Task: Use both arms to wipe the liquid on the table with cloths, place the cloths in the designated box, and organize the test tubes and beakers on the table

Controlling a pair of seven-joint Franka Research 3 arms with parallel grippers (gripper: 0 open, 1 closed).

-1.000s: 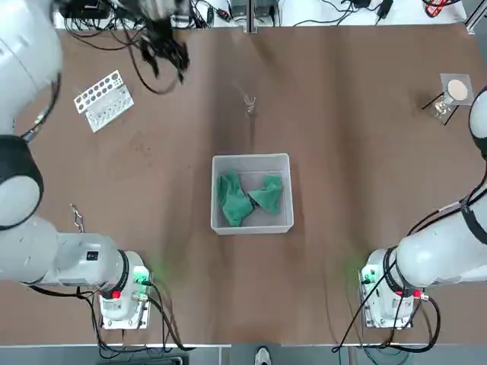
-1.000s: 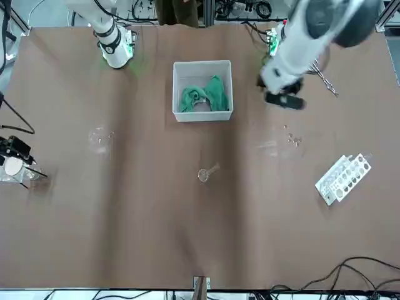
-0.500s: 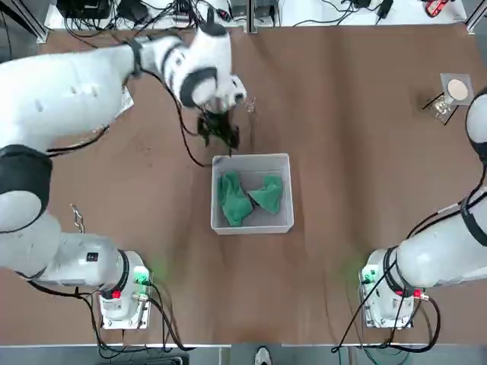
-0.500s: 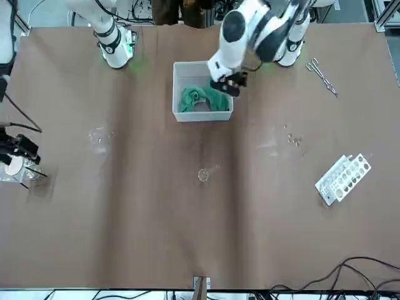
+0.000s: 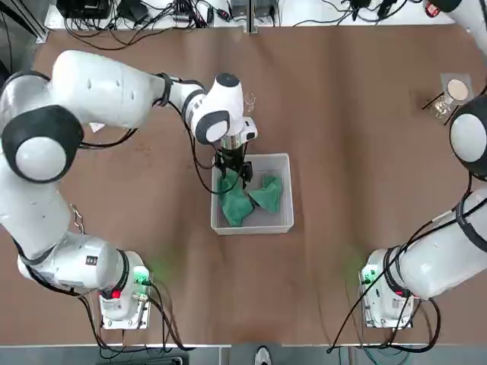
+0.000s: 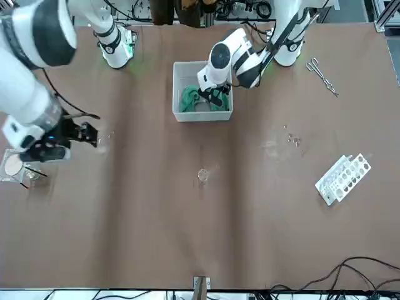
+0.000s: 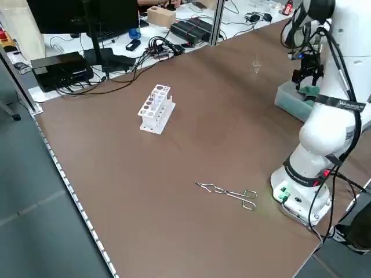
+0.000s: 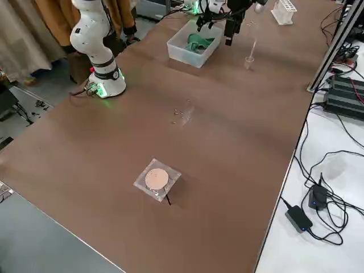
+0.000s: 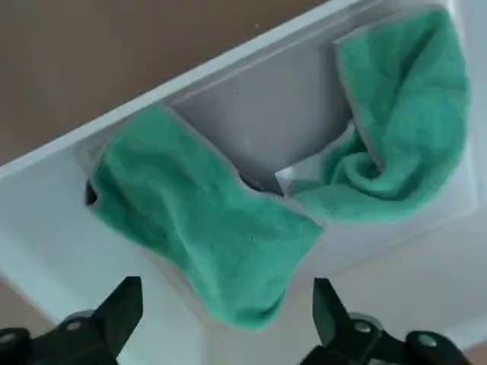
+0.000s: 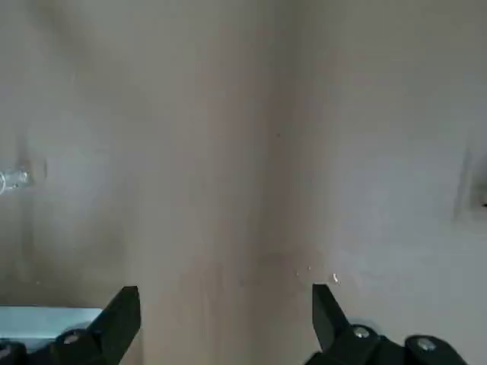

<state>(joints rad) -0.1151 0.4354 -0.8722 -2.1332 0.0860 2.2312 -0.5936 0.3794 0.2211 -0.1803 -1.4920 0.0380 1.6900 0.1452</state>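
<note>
The white box [image 5: 278, 222] sits mid-table with both green cloths [image 5: 237, 201] [image 5: 268, 190] inside. My left gripper [image 5: 233, 170] hangs open just over the box's far left corner. In the left wrist view its fingers [image 9: 116, 310] straddle one cloth [image 9: 221, 236] without touching it. My right gripper [image 6: 85, 133] is open and empty above bare table [image 6: 200, 237]. A small clear beaker [image 6: 203, 175] stands beyond the box. The test tubes show only as faint clear glints [image 6: 292, 139].
A white rack [image 6: 342, 178] with round holes stands at the robot's far left, and metal tongs [image 6: 321, 67] lie near the left base. A square clear dish with a tan disc [image 5: 456, 90] rests at the far right. More faint glints [image 6: 100, 135] lie beside the right gripper.
My left arm swung from the far left of the table to the box, its gripper now low over the cloths. My right arm swept in over the table's right side.
</note>
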